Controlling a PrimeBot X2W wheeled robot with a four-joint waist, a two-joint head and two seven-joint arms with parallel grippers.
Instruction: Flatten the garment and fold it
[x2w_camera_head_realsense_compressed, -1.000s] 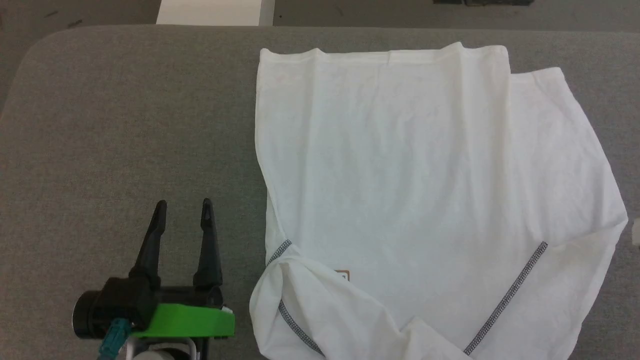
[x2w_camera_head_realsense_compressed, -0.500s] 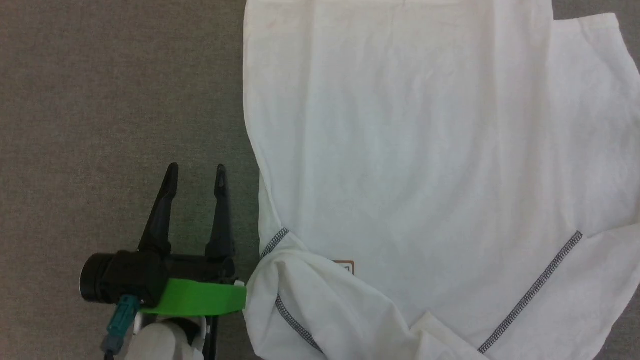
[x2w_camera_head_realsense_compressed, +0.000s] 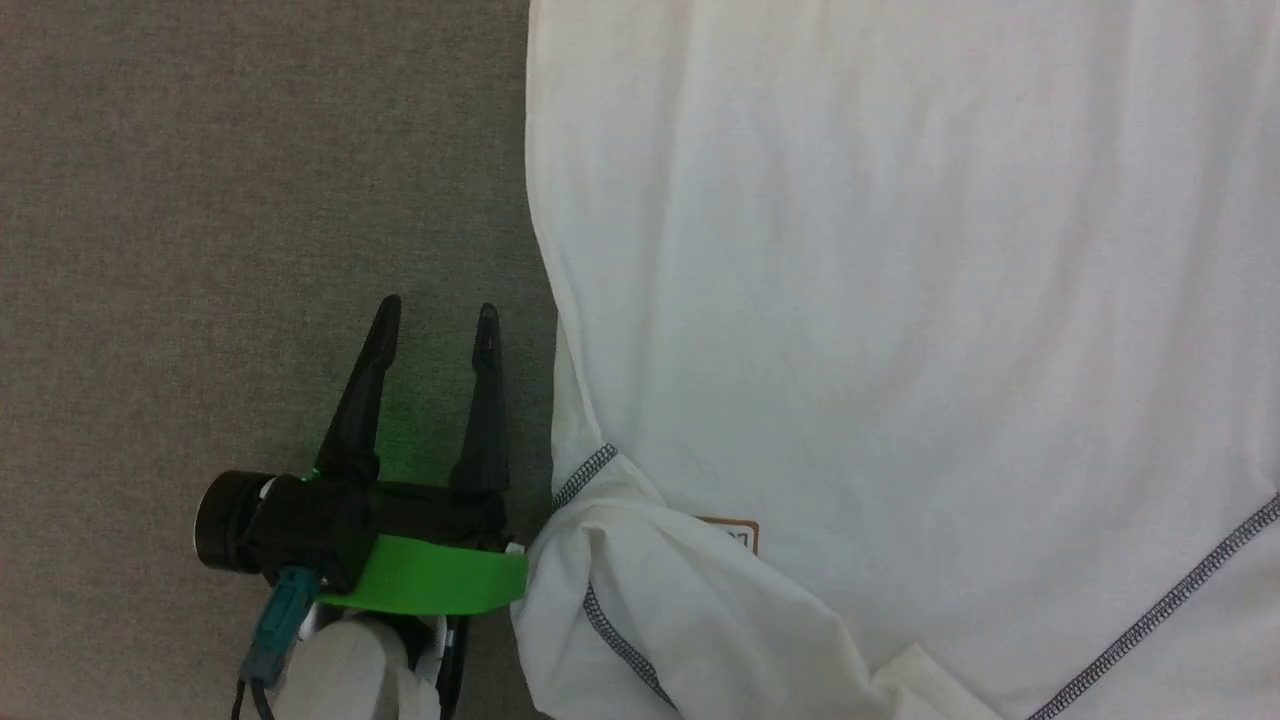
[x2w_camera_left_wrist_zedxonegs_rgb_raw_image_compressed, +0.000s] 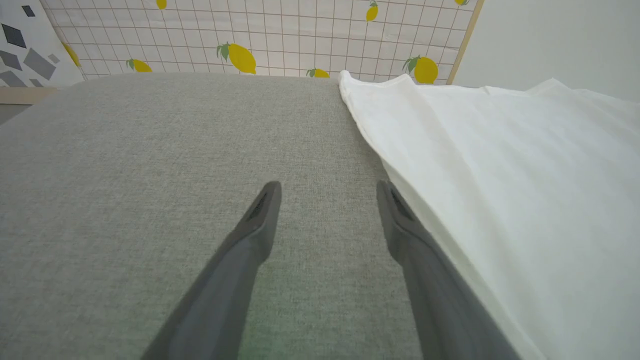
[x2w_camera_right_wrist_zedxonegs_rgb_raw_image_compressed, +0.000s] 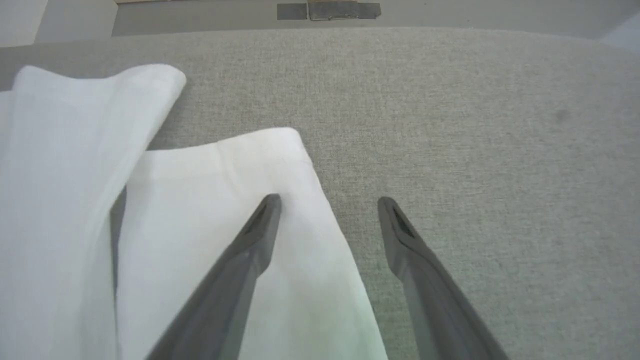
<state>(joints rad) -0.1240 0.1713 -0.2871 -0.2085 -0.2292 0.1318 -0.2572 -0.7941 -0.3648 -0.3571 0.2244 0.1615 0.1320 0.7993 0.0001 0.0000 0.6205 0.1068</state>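
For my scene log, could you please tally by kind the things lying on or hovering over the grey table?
White shirt: 1
Grippers: 2, the left gripper and the right gripper, both open and empty
Total: 3

Left gripper (x2w_camera_head_realsense_compressed: 437, 312) at lower left of head view, two dark fingers (x2w_camera_head_realsense_compressed: 365, 400) spread wide and pointing up, green band (x2w_camera_head_realsense_compressed: 430, 585) at its base, pale forearm (x2w_camera_head_realsense_compressed: 350, 670) below, right gripper (x2w_camera_right_wrist_zedxonegs_rgb_raw_image_compressed: 329, 200) likewise spread wide in its wrist view
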